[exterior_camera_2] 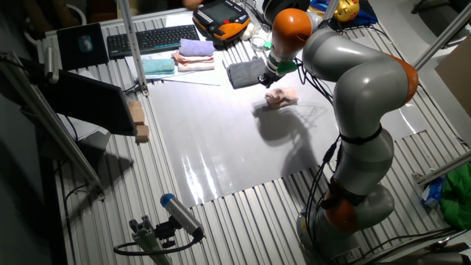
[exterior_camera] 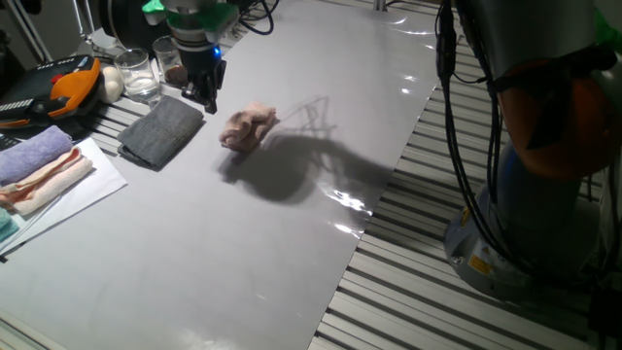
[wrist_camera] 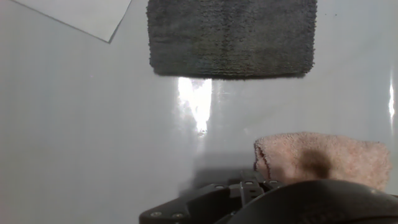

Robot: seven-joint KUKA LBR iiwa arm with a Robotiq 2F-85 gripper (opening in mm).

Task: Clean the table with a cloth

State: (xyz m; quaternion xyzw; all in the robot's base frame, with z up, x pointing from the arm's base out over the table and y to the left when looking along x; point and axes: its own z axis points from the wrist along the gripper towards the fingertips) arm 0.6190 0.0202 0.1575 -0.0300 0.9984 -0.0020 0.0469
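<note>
The pale pink cloth [exterior_camera: 249,125] lies crumpled on the grey glossy table [exterior_camera: 224,262], out on the open sheet with the arm's shadow spreading beside it. The gripper [exterior_camera: 204,95] hangs above the table just beside the cloth, between it and the folded dark grey cloth [exterior_camera: 162,131]; it holds nothing, though I cannot tell whether its fingers are spread or pressed together, since they look like one dark block from here. From the hand view the pink cloth [wrist_camera: 320,158] sits low at the right edge, partly hidden behind the hand's black body, while the dark grey cloth [wrist_camera: 231,37] fills the top.

Clutter crowds the far side of the table. A clear glass [exterior_camera: 140,76] stands near the grey cloth. Stacked lavender and peach towels [exterior_camera: 41,165] rest on a white sheet of paper [exterior_camera: 83,190]. An orange-and-black handheld pendant [exterior_camera: 49,89] lies behind them. From the other fixed view, a keyboard [exterior_camera_2: 154,38] lies beyond the towels and the arm [exterior_camera_2: 353,81] arches over the table's edge.
</note>
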